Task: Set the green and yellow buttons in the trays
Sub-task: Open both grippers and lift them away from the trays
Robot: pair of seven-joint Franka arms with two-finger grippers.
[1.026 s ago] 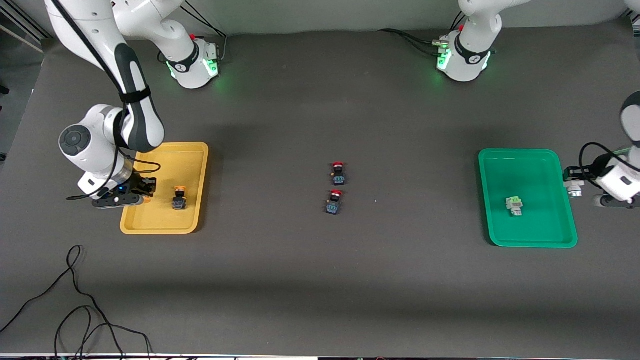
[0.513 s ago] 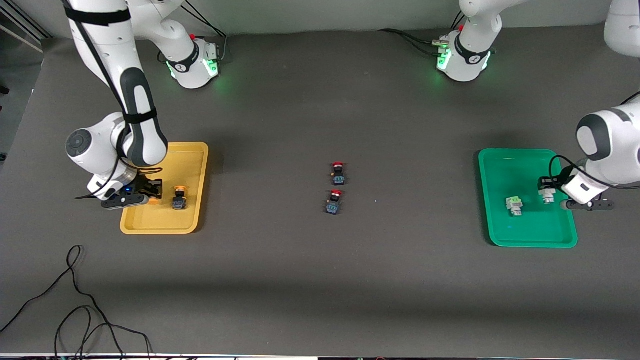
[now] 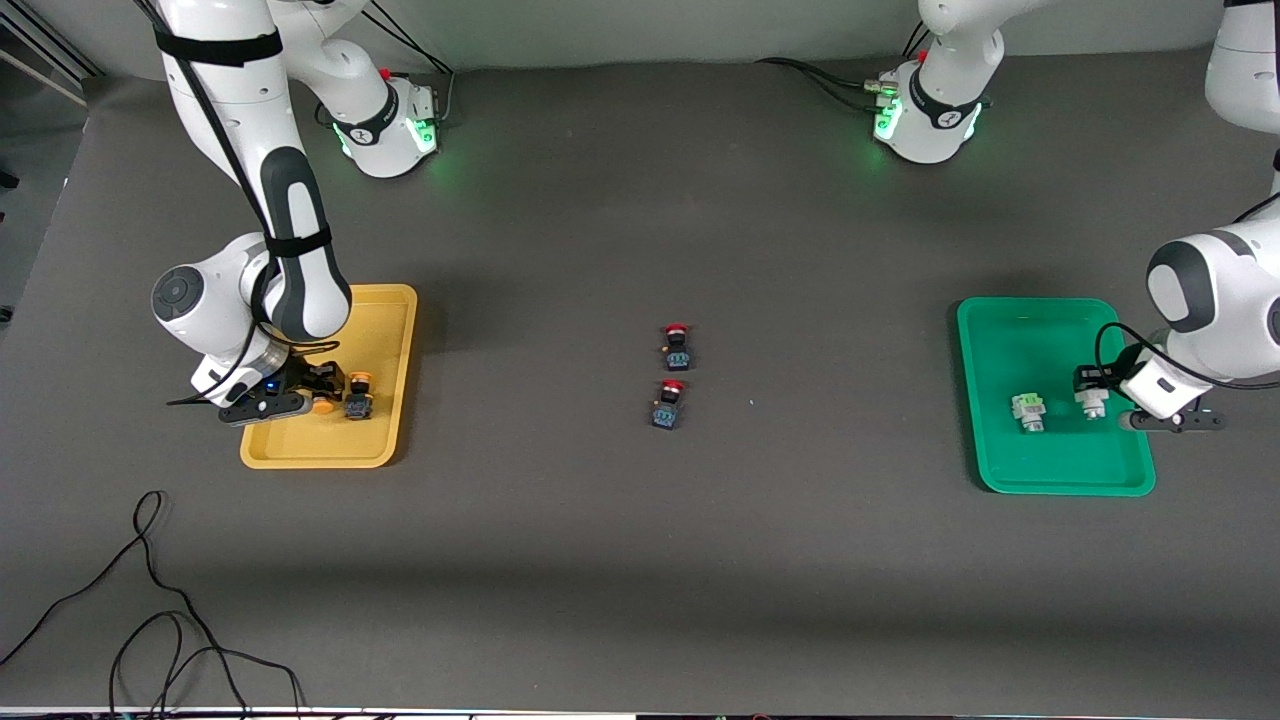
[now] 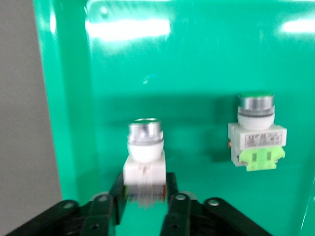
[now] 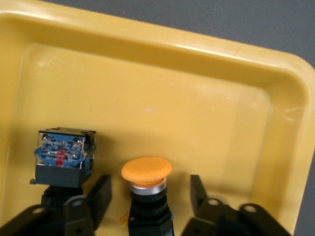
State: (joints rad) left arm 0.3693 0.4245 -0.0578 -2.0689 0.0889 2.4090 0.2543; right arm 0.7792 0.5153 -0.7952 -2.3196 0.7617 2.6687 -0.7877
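Over the green tray [image 3: 1040,325], left gripper [image 4: 145,196] fingers are releasing a white button [image 4: 144,164] (front view blurs this). Right gripper [image 5: 150,194], over the yellow tray [image 5: 147,93], seemingly open around an orange button [image 5: 146,172].

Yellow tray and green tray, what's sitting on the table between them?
Two red-capped buttons, one nearer the front camera, lie between the yellow tray and green tray, front view.
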